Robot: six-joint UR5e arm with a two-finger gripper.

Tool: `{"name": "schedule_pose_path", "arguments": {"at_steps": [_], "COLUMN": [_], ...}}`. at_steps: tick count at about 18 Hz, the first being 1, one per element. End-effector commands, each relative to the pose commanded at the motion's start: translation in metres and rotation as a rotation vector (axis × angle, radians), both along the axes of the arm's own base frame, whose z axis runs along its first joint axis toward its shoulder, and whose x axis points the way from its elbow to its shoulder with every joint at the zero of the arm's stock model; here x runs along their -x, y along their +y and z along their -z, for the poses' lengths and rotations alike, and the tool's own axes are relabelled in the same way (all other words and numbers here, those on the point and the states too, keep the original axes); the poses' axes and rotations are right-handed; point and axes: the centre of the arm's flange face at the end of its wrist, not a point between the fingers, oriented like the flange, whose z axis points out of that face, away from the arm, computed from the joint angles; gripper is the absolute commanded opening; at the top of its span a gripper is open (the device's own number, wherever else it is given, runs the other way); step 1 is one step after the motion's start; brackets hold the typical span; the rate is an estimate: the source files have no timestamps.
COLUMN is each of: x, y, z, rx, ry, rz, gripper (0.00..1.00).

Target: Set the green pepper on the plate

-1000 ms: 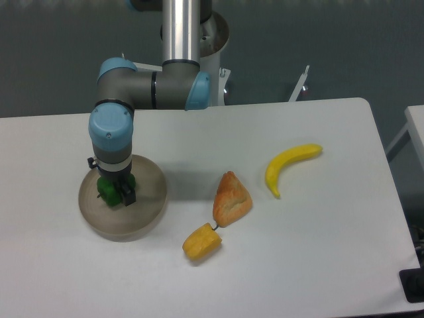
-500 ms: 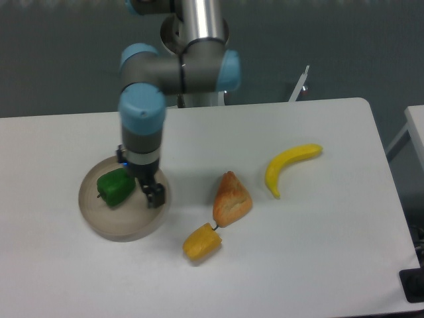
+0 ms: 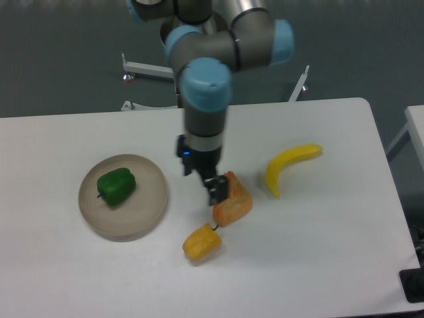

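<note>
The green pepper [image 3: 116, 187] lies on the plate [image 3: 150, 211], a little toward the side of the dish farthest from the fingers, resting on its own with nothing touching it. Judged from that, the task looks done: the pepper sits well inside the low rim, so it should not roll off. The plate holds only the pepper.

The gripper [image 3: 213, 188] hangs well apart from the plate, over the desk [image 3: 318, 252], and carries nothing. Only one dark finger tip shows clearly, just at the upper edge of the orange wedge-shaped piece [image 3: 233, 201], but the fingers are spread, though whether that tip touches the wedge or merely passes above it cannot be told.

Just below the fingers and toward the camera lies a yellow-orange pepper [image 3: 201, 242] with its stem pointing up at the wedge. A banana [image 3: 287, 165] lies on the far side of the fingers from the plate, apart from everything else.
</note>
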Motion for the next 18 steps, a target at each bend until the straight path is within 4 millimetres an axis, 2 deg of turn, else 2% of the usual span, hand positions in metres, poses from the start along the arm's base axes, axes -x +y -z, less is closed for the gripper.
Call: {"name": "schedule_pose_path", "arguments": {"at_steps": [3, 4, 6, 7, 10, 18], "x": [0.019, 0.039, 0.047, 0.057, 0.081, 0.088], "y": [-0.008, -0.018, -0.026, -0.036, -0.057, -0.064], "z": [0.005, 0.01, 0.016, 0.02, 0.017, 0.02], "rx": [0.022, 0.03, 0.044, 0.051, 0.081, 0.09], "ry": [0.015, 0.01, 0.005, -0.001, -0.026, -0.041], "rz": [0.028, 0.024, 0.047, 0.045, 0.07, 0.065], "gripper": [1.0, 1.0, 1.0, 1.0, 1.0, 1.0]}}
